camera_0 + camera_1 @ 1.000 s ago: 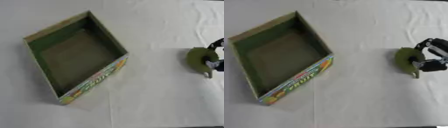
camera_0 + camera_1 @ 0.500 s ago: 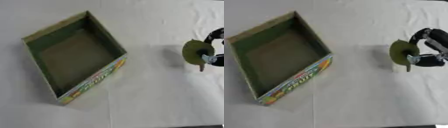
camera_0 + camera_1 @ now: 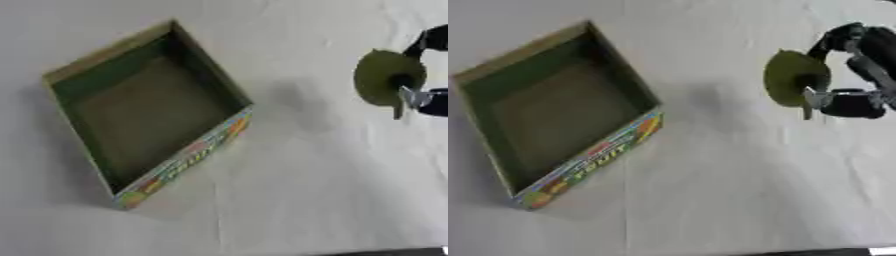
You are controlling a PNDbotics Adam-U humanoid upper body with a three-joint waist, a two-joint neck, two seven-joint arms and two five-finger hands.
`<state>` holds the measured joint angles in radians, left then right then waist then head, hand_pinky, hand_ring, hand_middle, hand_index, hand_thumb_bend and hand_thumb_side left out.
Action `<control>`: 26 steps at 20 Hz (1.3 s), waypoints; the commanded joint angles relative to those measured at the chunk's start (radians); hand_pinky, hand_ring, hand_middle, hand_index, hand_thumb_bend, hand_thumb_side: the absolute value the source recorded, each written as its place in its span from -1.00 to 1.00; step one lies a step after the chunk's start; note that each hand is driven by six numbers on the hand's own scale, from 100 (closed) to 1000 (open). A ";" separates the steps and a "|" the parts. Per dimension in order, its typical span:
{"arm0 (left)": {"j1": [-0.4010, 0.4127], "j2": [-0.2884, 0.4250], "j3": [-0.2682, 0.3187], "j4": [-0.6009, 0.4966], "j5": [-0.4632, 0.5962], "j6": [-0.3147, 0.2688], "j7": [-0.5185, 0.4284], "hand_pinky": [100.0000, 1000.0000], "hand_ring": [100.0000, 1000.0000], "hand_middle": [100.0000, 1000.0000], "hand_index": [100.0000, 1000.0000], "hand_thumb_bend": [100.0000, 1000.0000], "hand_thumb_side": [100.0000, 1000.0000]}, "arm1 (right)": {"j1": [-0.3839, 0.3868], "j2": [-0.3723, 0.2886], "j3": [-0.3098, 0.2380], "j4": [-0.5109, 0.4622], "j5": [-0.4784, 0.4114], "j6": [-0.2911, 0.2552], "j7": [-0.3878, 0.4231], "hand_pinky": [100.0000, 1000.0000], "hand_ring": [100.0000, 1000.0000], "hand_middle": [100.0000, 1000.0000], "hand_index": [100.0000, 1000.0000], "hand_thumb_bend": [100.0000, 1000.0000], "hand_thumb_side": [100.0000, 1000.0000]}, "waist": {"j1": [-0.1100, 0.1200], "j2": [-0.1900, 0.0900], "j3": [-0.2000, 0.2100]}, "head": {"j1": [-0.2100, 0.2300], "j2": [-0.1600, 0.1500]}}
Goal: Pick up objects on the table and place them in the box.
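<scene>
Olive-green disc (image 3: 791, 78) held above table; open box (image 3: 553, 112) left, empty.

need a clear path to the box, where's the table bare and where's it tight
Bare cloth lies between the box and the right hand, which is curled on an olive-green disc. The near strip below both is free too, as is the far strip above the box. The box's inside looks empty. Only the right edge, round the hand, is crowded.
</scene>
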<state>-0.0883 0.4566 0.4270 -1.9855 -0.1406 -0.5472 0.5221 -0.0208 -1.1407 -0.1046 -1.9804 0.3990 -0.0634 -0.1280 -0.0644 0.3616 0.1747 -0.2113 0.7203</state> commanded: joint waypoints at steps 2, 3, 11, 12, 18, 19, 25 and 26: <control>-0.007 0.040 0.001 -0.015 0.003 -0.001 -0.001 0.14 0.18 0.14 0.57 -1.00 0.02 | -0.083 -0.086 0.014 -0.020 0.002 -0.044 0.000 0.47 0.22 -0.12 0.18 -1.00 -0.72 | -0.001 -0.025 0.011 | -0.018 0.003; -0.009 0.041 -0.001 -0.015 0.005 -0.001 -0.003 0.14 0.18 0.14 0.57 -1.00 0.03 | -0.107 -0.093 0.026 -0.020 -0.002 -0.055 0.007 0.47 0.21 -0.12 0.19 -1.00 -0.70 | -0.002 -0.026 0.016 | -0.024 0.005; -0.028 0.044 -0.022 -0.015 0.030 0.000 -0.027 0.14 0.18 0.14 0.57 -1.00 0.04 | -0.307 -0.065 0.132 -0.020 -0.041 -0.108 0.087 0.47 0.18 -0.07 0.24 -1.00 -0.70 | -0.014 -0.037 0.069 | -0.083 0.013; -0.031 0.045 -0.026 -0.015 0.034 0.000 -0.030 0.14 0.18 0.14 0.57 -1.00 0.03 | -0.330 -0.053 0.144 -0.020 -0.047 -0.120 0.099 0.47 0.18 -0.07 0.24 -1.00 -0.70 | -0.016 -0.039 0.077 | -0.093 0.015; -0.045 0.051 -0.039 -0.015 0.056 -0.002 -0.047 0.15 0.18 0.14 0.57 -1.00 0.03 | -0.464 0.045 0.230 -0.020 -0.057 -0.158 0.179 0.48 0.15 -0.09 0.22 -1.00 -0.75 | -0.024 -0.049 0.113 | -0.143 0.023; -0.046 0.052 -0.039 -0.015 0.058 -0.002 -0.049 0.15 0.18 0.14 0.57 -1.00 0.03 | -0.488 0.065 0.246 -0.020 -0.054 -0.155 0.193 0.48 0.15 -0.09 0.22 -1.00 -0.75 | -0.024 -0.050 0.114 | -0.145 0.024; -0.055 0.058 -0.042 -0.015 0.074 -0.006 -0.046 0.16 0.18 0.14 0.57 -1.00 -0.02 | -0.632 0.202 0.324 -0.020 -0.043 -0.136 0.282 0.49 0.09 -0.11 0.20 -1.00 -0.79 | -0.024 -0.056 0.137 | -0.173 0.035; -0.055 0.059 -0.041 -0.015 0.075 -0.007 -0.044 0.16 0.18 0.14 0.57 -1.00 -0.02 | -0.655 0.225 0.331 -0.019 -0.037 -0.125 0.296 0.48 0.08 -0.10 0.20 -1.00 -0.81 | -0.023 -0.057 0.138 | -0.174 0.035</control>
<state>-0.1354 0.4766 0.3829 -1.9855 -0.0695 -0.5516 0.4766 -0.6573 -0.9213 0.2264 -1.9846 0.3551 -0.1952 0.1513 -0.0942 0.3258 0.3117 -0.3802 0.7483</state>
